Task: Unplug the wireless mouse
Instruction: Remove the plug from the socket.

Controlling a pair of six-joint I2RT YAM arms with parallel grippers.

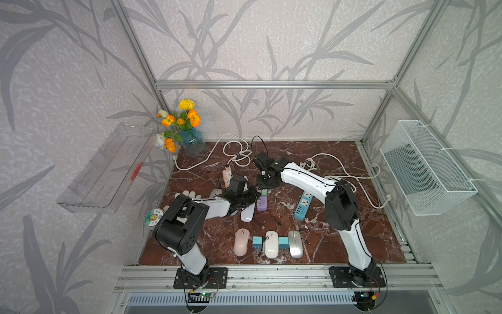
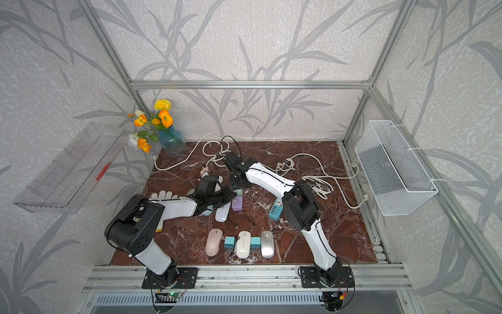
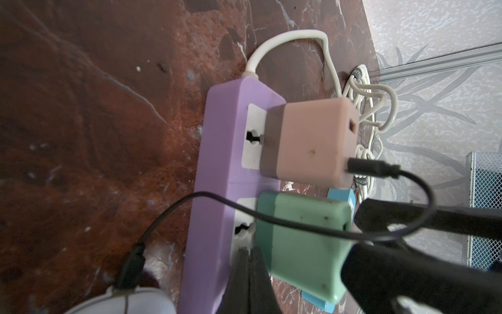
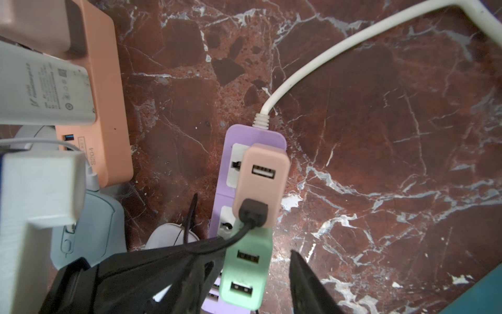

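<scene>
Okay, left tool (image 3: 247,261) pinched together, tips on purple power strip (image 3: 214,152); right tool (image 4: 256,252) apart, straddling green charger (image 4: 244,277). Wireless mouse (image 3: 122,301) lower left of frame, black cable (image 3: 366,166) running to pink charger (image 3: 307,141).

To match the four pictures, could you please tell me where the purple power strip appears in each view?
In a top view: the purple power strip lies just below mid-picture.
In a top view: the strip lies slightly left of centre.
Left wrist: the strip runs lengthwise through mid-picture.
Right wrist: the strip sits at centre, largely covered by adapters.
Shared landmark: the green adapter plugged into it.
</scene>
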